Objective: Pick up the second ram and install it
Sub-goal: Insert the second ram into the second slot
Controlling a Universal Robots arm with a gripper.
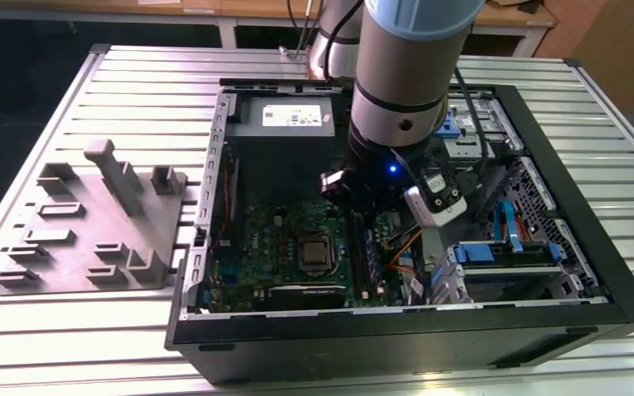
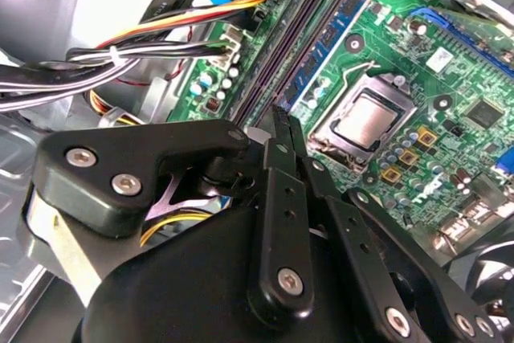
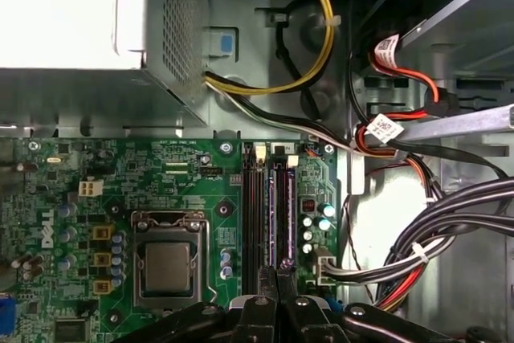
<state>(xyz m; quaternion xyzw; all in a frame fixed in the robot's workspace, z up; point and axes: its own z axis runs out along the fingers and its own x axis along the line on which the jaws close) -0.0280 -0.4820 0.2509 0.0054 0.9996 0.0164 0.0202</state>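
Black gripper [image 3: 277,272], clenched, hangs above one end of the memory slots [image 3: 259,198], cables [image 3: 418,256] near.

The open computer case [image 1: 405,338] lay on my desk [image 1: 130,74], with a moulded parts holder [image 1: 86,223] on the desk just beside it, at the exterior view's left. Inside the case the motherboard [image 1: 262,239] lay flat on the bottom, the power supply [image 1: 295,115] behind it against the far wall and the drive cage [image 1: 504,256] toward the exterior view's right. The memory slots [image 3: 255,214] ran between the processor socket [image 3: 169,267] and the cable bundle [image 3: 458,206]. My tool [image 3: 277,272] hung over one end of those slots.
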